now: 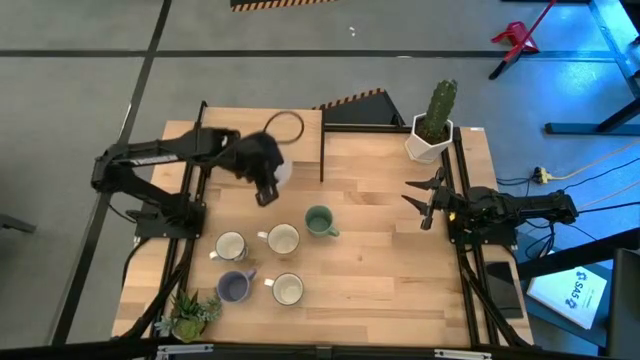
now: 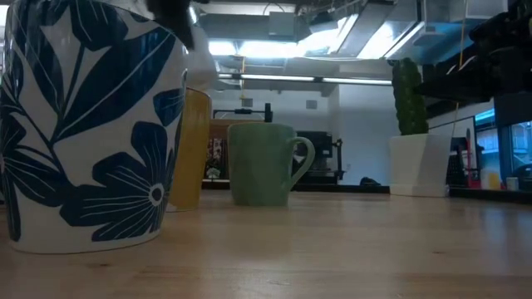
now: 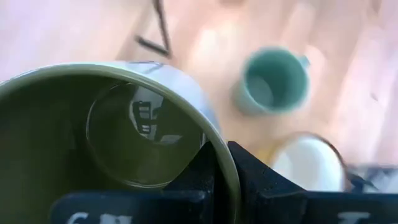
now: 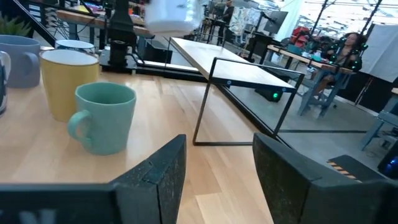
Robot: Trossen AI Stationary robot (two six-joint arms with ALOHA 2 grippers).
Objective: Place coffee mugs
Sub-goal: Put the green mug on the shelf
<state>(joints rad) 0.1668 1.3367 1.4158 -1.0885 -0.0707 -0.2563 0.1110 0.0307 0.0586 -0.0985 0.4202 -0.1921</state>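
My left gripper (image 1: 267,186) is shut on a whitish coffee mug (image 1: 283,170), held up in the air over the table's far left part; the mug also shows aloft in the right wrist view (image 4: 174,15). Five more mugs stand on their bases on the table: green (image 1: 320,221), cream-yellow (image 1: 283,239), whitish (image 1: 230,246), lavender (image 1: 234,287) and whitish (image 1: 288,289). My right gripper (image 1: 425,200) waits open at the table's right side, with nothing between its fingers (image 4: 158,177). My left gripper pinches the whitish mug's wall at the rim (image 3: 231,177), one finger (image 3: 202,171) inside the mug and the other (image 3: 264,183) outside. The fingers slant down from the table's left. The mug is lifted clear of the table and tilted, its open mouth toward the wrist camera.
A white faceted pot with a cactus (image 1: 432,135) stands at the far right corner. A black wire frame (image 1: 345,125) rises at the far middle. A small leafy plant (image 1: 190,315) sits at the near left corner.
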